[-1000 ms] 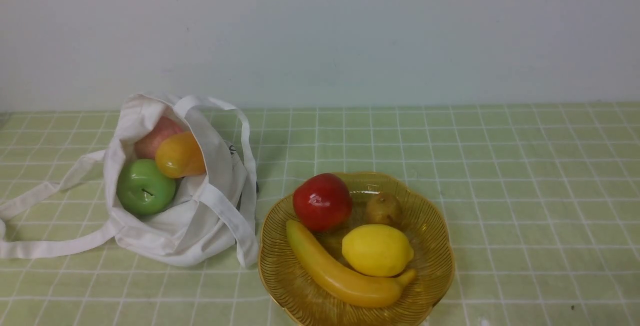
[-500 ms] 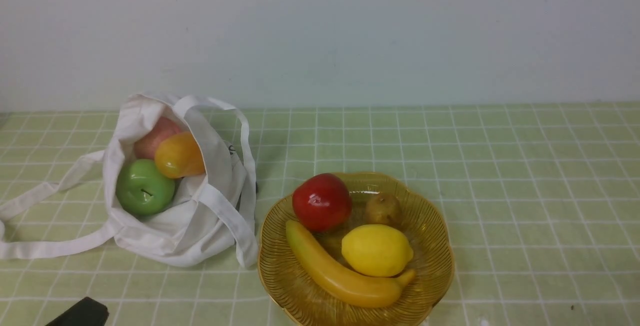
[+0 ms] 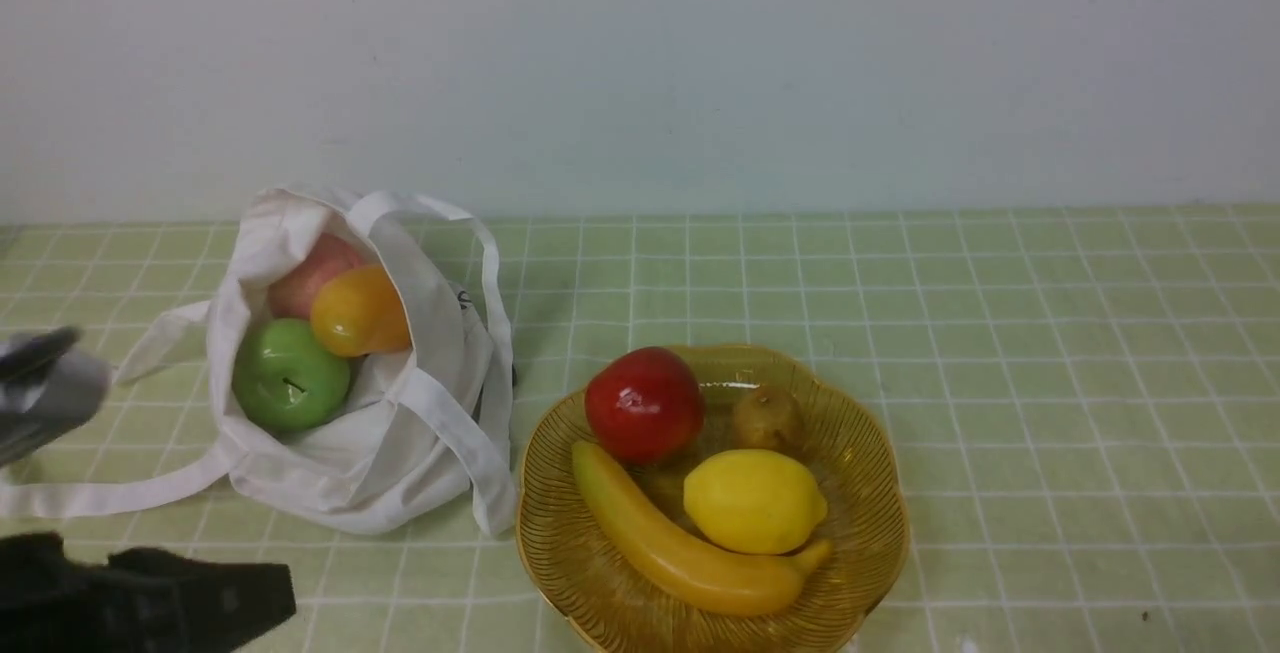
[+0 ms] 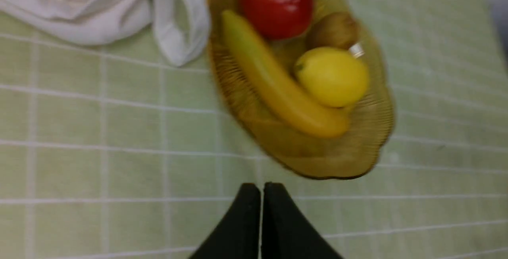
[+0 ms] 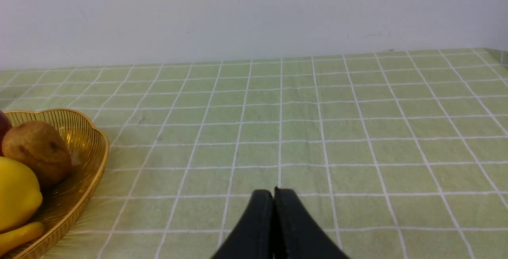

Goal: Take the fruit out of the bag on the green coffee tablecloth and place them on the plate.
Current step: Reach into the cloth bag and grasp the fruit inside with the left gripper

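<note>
A white cloth tote bag [image 3: 420, 453] is lying slumped on the pale green gridded tablecloth [image 3: 1050, 383] that is covering the table. It is sitting toward the robot's left, with its mouth gaping toward the camera. Three toy fruits are resting in the opening: a green apple [image 3: 290, 376] at the front, an orange-yellow mango [image 3: 360, 311] touching it from behind, and a pale pink peach [image 3: 310, 271] at the back. None is out of the bag yet.

Just beside the bag, an amber ribbed glass plate [image 3: 880, 493] is already holding a dark red apple [image 3: 644, 404], a banana [image 3: 670, 543], a lemon [image 3: 754, 501] and a small brown fruit [image 3: 766, 418].

The left arm [image 3: 140, 598] is now pushing into the lower left corner of the front view, dark and blurred, where a second ago only cloth was showing. In its wrist view the left pincer [image 4: 261, 189] is clenched, its black fingers pressed together and grasping nothing, hovering over bare cloth near the plate's rim. The right pincer [image 5: 274, 192] is likewise clenched and empty, hanging over open cloth well apart from the bag.

The left arm seems to be beginning its approach to the bag. Its pincer will need to be opening before it can take a first fruit, probably the green apple.
</note>
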{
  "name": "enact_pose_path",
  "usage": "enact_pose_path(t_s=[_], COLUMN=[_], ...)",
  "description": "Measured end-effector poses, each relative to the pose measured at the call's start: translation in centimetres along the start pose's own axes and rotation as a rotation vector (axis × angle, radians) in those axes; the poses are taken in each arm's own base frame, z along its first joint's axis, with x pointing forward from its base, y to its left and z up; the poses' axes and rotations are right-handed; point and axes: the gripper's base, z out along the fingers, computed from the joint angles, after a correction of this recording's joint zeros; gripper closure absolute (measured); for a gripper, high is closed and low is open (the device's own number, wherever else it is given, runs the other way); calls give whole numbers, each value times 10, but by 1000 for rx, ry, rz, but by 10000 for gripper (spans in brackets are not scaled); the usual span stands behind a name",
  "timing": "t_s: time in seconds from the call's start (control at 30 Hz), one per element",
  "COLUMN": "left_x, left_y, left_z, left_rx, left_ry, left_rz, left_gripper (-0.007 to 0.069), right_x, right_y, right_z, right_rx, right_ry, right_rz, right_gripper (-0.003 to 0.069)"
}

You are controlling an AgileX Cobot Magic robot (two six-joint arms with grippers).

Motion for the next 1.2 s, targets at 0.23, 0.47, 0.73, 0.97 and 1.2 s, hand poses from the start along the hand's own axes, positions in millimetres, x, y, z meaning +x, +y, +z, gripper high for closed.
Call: enact_pose_path(t_s=[0.23,0.47,0.73,0.97,1.2], left_x=[-64,-87,-101,-130,-143], left_y=[-1,3,17,29,40], left_z=[19,40,73,119,151], left_rx=[-153,-178,-211,-230,-249], left_ry=[59,58,39,29,24], left_rz=[107,107,91,60,44], left_gripper=[627,531,289,38,12], right_x=[0,0,0,0,0], right_y=[0,0,0,0,0], right_z=[0,0,0,0,0], right_rx=[0,0,0,0,0], right_ry=[0,0,0,0,0], right_rz=[0,0,-5,-5,-5], right_gripper=[674,674,674,674,674])
